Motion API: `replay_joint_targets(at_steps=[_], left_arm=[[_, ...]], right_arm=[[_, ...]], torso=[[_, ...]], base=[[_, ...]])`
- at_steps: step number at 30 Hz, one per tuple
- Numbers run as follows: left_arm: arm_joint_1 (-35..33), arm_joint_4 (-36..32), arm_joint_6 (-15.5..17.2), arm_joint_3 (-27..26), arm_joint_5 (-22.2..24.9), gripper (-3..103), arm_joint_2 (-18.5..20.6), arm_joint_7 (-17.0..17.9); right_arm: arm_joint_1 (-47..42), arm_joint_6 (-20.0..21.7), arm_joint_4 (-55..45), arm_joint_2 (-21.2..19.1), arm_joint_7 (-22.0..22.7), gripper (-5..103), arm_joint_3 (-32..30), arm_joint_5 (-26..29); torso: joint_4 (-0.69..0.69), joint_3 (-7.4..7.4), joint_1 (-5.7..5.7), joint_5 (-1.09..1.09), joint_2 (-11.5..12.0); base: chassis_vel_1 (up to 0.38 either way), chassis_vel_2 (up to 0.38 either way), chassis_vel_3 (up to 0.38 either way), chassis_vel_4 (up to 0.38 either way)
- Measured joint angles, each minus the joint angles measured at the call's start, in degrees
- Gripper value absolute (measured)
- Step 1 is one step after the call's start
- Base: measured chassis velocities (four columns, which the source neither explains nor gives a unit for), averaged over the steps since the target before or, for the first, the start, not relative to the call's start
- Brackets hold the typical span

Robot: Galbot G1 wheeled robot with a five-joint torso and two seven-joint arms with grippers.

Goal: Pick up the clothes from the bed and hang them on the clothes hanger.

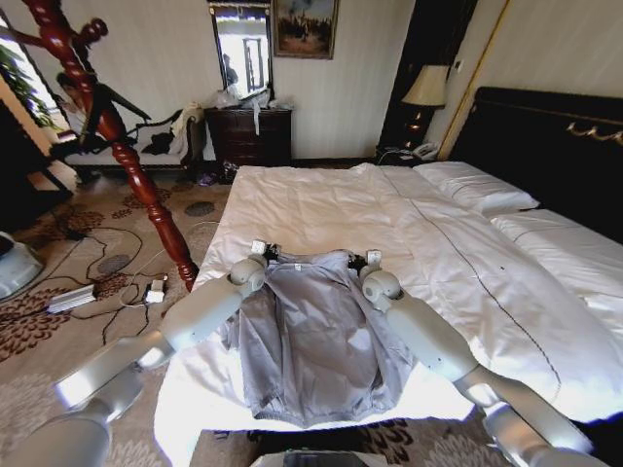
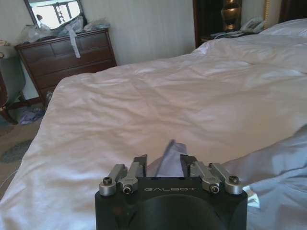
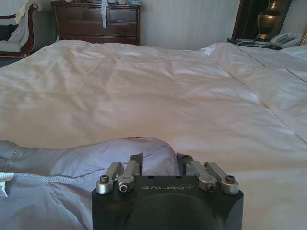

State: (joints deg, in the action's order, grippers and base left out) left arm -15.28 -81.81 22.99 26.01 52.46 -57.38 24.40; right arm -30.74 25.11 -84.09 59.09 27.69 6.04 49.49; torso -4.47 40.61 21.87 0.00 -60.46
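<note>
The clothes (image 1: 307,336), a light grey-blue jacket, lie spread flat near the foot of the bed (image 1: 321,199), collar toward the far side of the bed. My left gripper (image 1: 263,250) sits at one shoulder of the jacket. In the left wrist view it (image 2: 165,162) is partly open around a pinched peak of the fabric (image 2: 168,155). At the other shoulder my right gripper (image 1: 368,259) is partly open at a raised fold (image 3: 144,148), seen in the right wrist view between the gripper's (image 3: 158,160) fingers. A black shape that looks like the clothes hanger (image 1: 117,105) hangs on the coat stand.
A reddish-brown wooden coat stand (image 1: 146,185) rises left of the bed. Cables and a power strip (image 1: 154,289) lie on the patterned carpet at its foot. A dark dresser (image 1: 251,136) stands at the far wall, and white pillows (image 1: 477,190) lie before the black headboard (image 1: 555,146).
</note>
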Motion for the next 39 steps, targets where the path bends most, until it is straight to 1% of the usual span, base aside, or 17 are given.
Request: replay_joint_targets(at_steps=[2, 3, 4, 5, 7, 9, 10, 11, 12, 13, 16, 17, 22, 23, 25, 31, 39], left_arm=[[-0.1, -1.2, 0.3, 0.0, 0.5, 39, 0.9, 0.0], [-0.1, -2.0, 0.5, 0.1, 0.8, 49, 1.5, 0.0], [-0.3, -3.7, 1.0, 0.1, 1.2, 55, 3.0, 0.0], [-0.4, -4.6, 1.3, 0.2, 1.2, 55, 4.0, 0.0], [-0.6, -5.6, 1.9, 0.2, 1.1, 66, 5.6, 0.3], [-0.7, -6.0, 2.1, 0.2, 0.8, 72, 6.6, 0.5], [-0.9, -6.3, 2.1, -0.1, 0.4, 77, 7.9, 0.7], [-0.9, -6.3, 2.1, -0.1, 0.4, 77, 7.9, 0.7], [-1.0, -6.5, 2.0, -0.4, 0.3, 77, 8.4, 0.7], [-1.4, -7.0, 1.3, -1.0, 0.2, 88, 9.3, 0.7], [-3.3, -9.7, -0.5, -3.1, 1.3, 97, 11.4, 0.7], [-3.3, -9.7, -0.5, -3.1, 1.3, 97, 11.4, 0.7], [-11.6, -13.7, -8.5, -10.1, -1.8, 100, 13.5, 0.3], [-11.6, -13.7, -8.5, -10.1, -1.8, 100, 13.5, 0.3], [-16.8, -16.0, -10.6, -15.7, -2.8, 100, 13.9, 0.3], [-27.8, -22.0, -12.6, -25.6, -6.1, 100, 16.5, -0.1], [-41.3, -28.4, -13.9, -33.5, -9.7, 100, 18.7, -0.7]], right_arm=[[-0.1, 0.0, -0.1, 0.0, 0.0, 45, -0.1, 0.5], [-0.1, 0.0, -0.3, 0.0, 0.0, 45, -0.2, 0.9], [-0.2, 0.0, -0.5, -0.1, 0.0, 56, -0.3, 1.8], [-0.2, 0.0, -0.5, -0.1, 0.0, 56, -0.4, 1.9], [-0.2, -0.1, -0.5, -0.3, -0.1, 67, -0.5, 1.5], [-0.2, -0.2, -0.5, -0.5, -0.2, 67, -0.5, 1.1], [-0.3, -0.3, -0.8, -0.9, -0.3, 78, -0.7, 0.9], [-0.3, -0.3, -0.8, -0.9, -0.3, 78, -0.7, 0.9], [-0.3, -0.4, -1.1, -1.1, -0.3, 78, -0.8, 0.9], [-0.5, -0.7, -1.6, -1.5, -0.3, 83, -1.2, 1.1], [-1.2, -1.6, -2.8, -2.5, -0.4, 98, -2.5, 1.9], [-1.2, -1.6, -2.8, -2.5, -0.4, 98, -2.5, 1.9], [-4.5, -5.8, -6.8, -5.2, -2.5, 100, -5.6, 1.9], [-4.5, -5.8, -6.8, -5.2, -2.5, 100, -5.6, 1.9], [-6.9, -8.1, -9.0, -6.4, -3.8, 100, -7.9, 1.0], [-17.4, -11.5, -15.6, -9.8, -7.7, 100, -15.6, -4.0], [-24.4, -11.8, -20.0, -10.6, -8.9, 100, -19.4, -6.5]], torso=[[0.0, 0.0, 0.0, 0.0, 0.0], [0.0, 0.0, 0.01, 0.0, 0.0], [0.01, 0.01, 0.01, 0.0, 0.0], [0.01, 0.0, 0.01, 0.0, 0.0], [0.02, 0.0, 0.0, 0.0, 0.0], [0.02, 0.0, 0.0, -0.01, 0.0], [0.01, 0.0, 0.01, -0.01, 0.0], [0.01, 0.0, 0.01, -0.01, 0.0], [0.01, 0.01, 0.01, -0.01, 0.0], [0.01, 0.0, 0.01, -0.01, 0.0], [0.01, 0.0, 0.01, -0.01, 0.0], [0.01, 0.0, 0.01, -0.01, 0.0], [0.0, 0.0, 0.01, -0.01, 0.0], [0.0, 0.0, 0.01, -0.01, 0.0], [0.02, 0.0, 0.0, -0.01, 0.0], [0.0, 0.0, 0.0, 0.0, 0.0], [0.01, 0.0, -0.01, -0.01, 0.0]], base=[[0.0, 0.0, 0.0, 0.0], [0.0, 0.0, 0.0, 0.0], [0.0, 0.0, 0.0, 0.0], [0.0, 0.0, 0.0, 0.0], [0.0, 0.0, 0.0, 0.0], [0.0, 0.0, 0.0, 0.0], [0.0, 0.0, 0.0, 0.0], [0.0, 0.0, 0.0, 0.0], [0.0, 0.0, 0.0, 0.0], [0.0, 0.0, 0.0, 0.0], [0.0, 0.0, 0.0, 0.0], [0.0, 0.0, 0.0, 0.0], [0.0, 0.0, 0.0, 0.0], [0.0, 0.0, 0.0, 0.0], [0.0, 0.0, 0.0, 0.0], [0.0, 0.0, 0.0, 0.0], [0.0, 0.0, 0.0, 0.0]])
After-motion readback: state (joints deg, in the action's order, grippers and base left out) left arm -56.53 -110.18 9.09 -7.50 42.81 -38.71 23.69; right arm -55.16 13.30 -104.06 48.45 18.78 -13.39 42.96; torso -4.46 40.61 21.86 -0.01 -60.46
